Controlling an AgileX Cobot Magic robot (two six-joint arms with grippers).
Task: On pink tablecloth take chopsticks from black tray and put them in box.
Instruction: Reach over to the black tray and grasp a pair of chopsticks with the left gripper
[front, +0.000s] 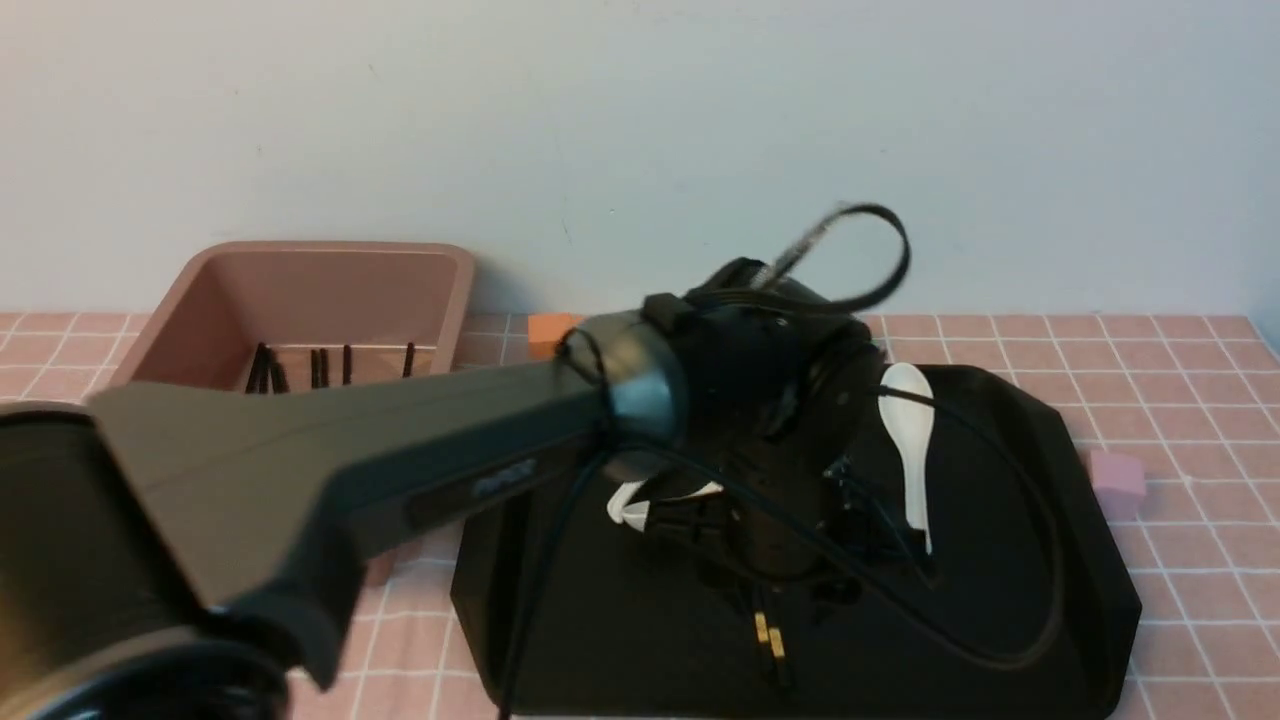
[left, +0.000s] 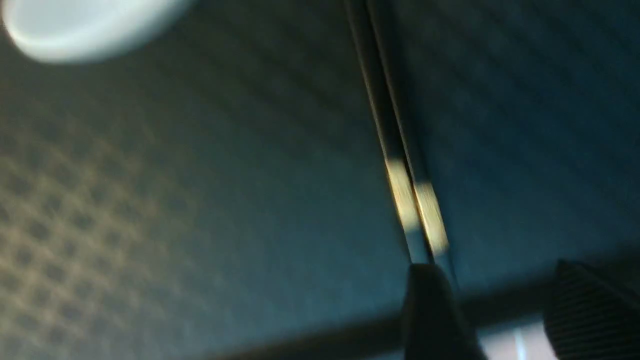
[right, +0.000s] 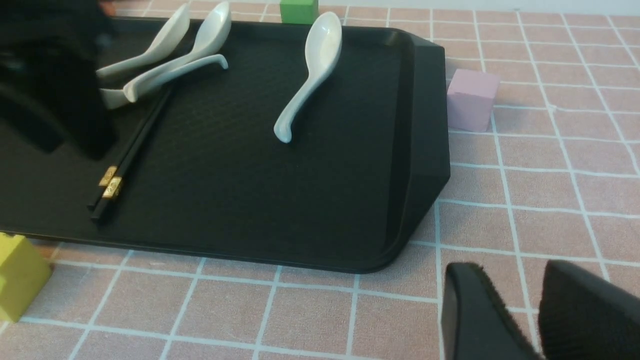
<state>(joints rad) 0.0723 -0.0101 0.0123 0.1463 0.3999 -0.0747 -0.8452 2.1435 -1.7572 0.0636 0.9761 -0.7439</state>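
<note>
A pair of black chopsticks (right: 127, 160) with gold bands lies on the black tray (right: 350, 200), which rests on the pink tablecloth (right: 540, 200). In the front view their banded ends (front: 770, 638) show below my left arm (front: 400, 440), which reaches over the tray. The left gripper (left: 495, 280) hangs low over the tray and is open. One finger (left: 430, 310) is right at the end of the chopsticks (left: 415, 210), with nothing held. My right gripper (right: 510, 272) stands open over bare cloth beside the tray. The box (front: 300, 270) at the back left holds several black sticks (front: 320, 368).
White spoons lie on the tray, one alone (right: 310, 75) and others clustered (right: 170, 60). Small cubes stand on the cloth around it: pink (right: 470, 100), green (right: 299, 10), yellow (right: 15, 280), orange (front: 550, 335). A wall closes off the back.
</note>
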